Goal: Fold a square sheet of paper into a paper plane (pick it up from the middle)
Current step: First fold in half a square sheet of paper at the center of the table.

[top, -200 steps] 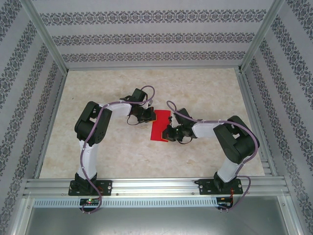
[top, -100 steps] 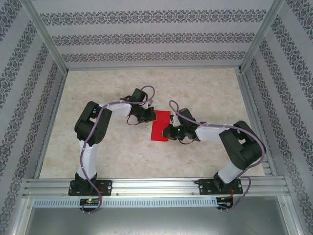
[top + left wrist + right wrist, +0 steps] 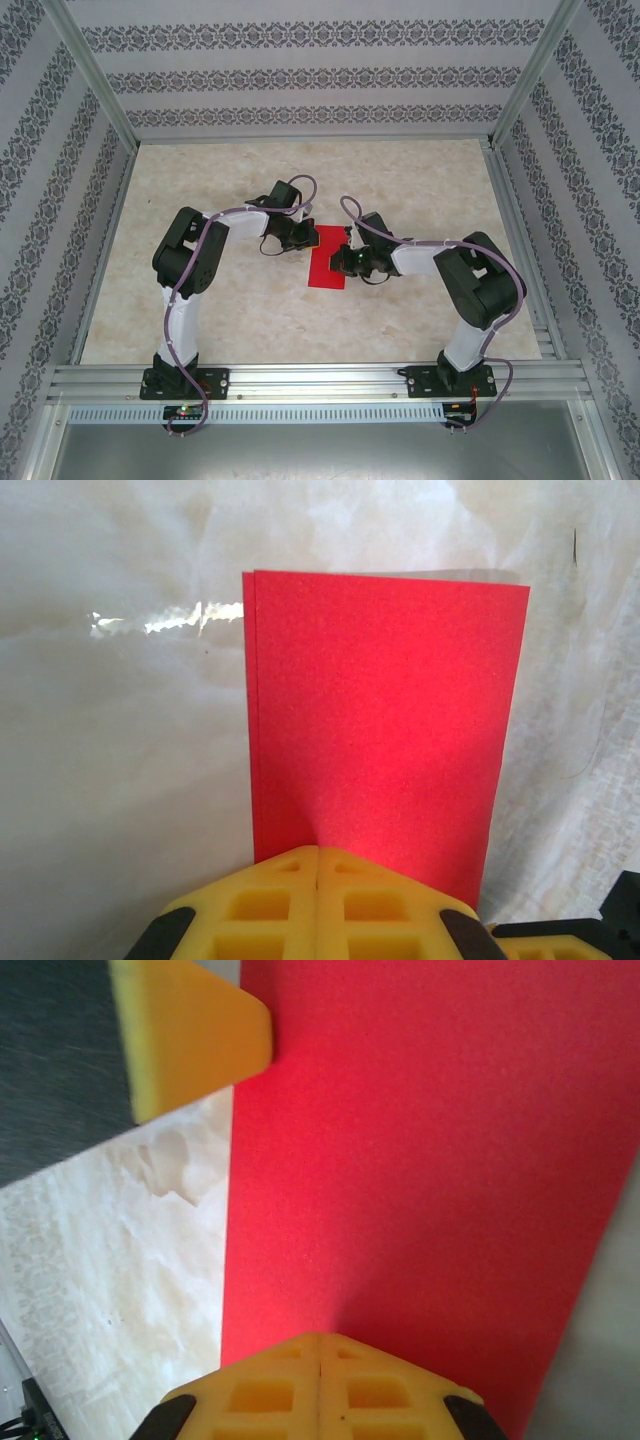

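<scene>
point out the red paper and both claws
red paper (image 3: 380, 730), left wrist view, middle of the folded sheet
left claw (image 3: 318, 858), left wrist view, where yellow fingertips meet
right claw (image 3: 320, 1344), right wrist view, where yellow fingertips meet

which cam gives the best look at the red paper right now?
Left wrist. The red paper lies almost whole in frame, three edges sharp, with two layers showing along its left edge. Top external shows it small, a red rectangle with its right side partly covered. Right wrist is too close: a cropped red surface.

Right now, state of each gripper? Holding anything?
Left gripper: closed, tip over the red paper, nothing gripped.
Right gripper: closed, tip over the same paper, nothing gripped.
</scene>
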`<state>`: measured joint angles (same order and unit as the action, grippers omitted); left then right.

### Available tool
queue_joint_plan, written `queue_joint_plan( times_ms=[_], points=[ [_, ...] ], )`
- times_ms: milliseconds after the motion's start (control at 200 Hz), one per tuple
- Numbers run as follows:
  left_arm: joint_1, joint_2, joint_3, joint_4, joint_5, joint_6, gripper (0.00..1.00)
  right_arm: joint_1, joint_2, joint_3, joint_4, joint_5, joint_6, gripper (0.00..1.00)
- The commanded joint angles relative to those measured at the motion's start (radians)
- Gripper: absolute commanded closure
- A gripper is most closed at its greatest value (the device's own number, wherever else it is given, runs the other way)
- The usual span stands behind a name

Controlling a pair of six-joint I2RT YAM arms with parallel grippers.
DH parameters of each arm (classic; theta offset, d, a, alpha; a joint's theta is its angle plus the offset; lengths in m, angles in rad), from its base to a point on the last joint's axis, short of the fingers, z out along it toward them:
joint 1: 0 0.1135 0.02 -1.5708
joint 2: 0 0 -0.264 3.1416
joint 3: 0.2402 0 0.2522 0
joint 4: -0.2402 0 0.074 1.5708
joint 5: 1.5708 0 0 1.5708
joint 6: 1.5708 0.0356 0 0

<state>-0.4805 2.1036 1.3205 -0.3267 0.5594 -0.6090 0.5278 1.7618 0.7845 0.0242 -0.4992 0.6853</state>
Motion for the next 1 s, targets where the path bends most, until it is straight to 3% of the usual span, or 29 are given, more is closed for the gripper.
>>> queue_joint_plan(
  times_ms=[0,445,684,839,994],
  points=[
    [-0.013,0.097,-0.074,-0.207,-0.194,0.017,1.00,0.000,0.013,-0.026,0.003,-0.014,-0.022,0.94],
    [-0.014,0.095,-0.080,-0.198,-0.203,0.009,1.00,0.023,-0.113,-0.211,-0.051,-0.084,-0.056,0.94],
    [-0.015,0.084,-0.069,-0.202,-0.194,0.021,1.00,0.047,-0.074,-0.176,-0.035,-0.044,-0.022,0.95],
    [-0.014,0.057,0.003,-0.214,-0.154,0.029,1.00,0.090,-0.066,-0.179,0.069,0.010,0.086,0.95],
    [-0.010,0.010,0.137,-0.240,-0.140,0.017,0.91,0.159,-0.003,-0.103,0.127,0.101,0.173,0.95]
  ],
)
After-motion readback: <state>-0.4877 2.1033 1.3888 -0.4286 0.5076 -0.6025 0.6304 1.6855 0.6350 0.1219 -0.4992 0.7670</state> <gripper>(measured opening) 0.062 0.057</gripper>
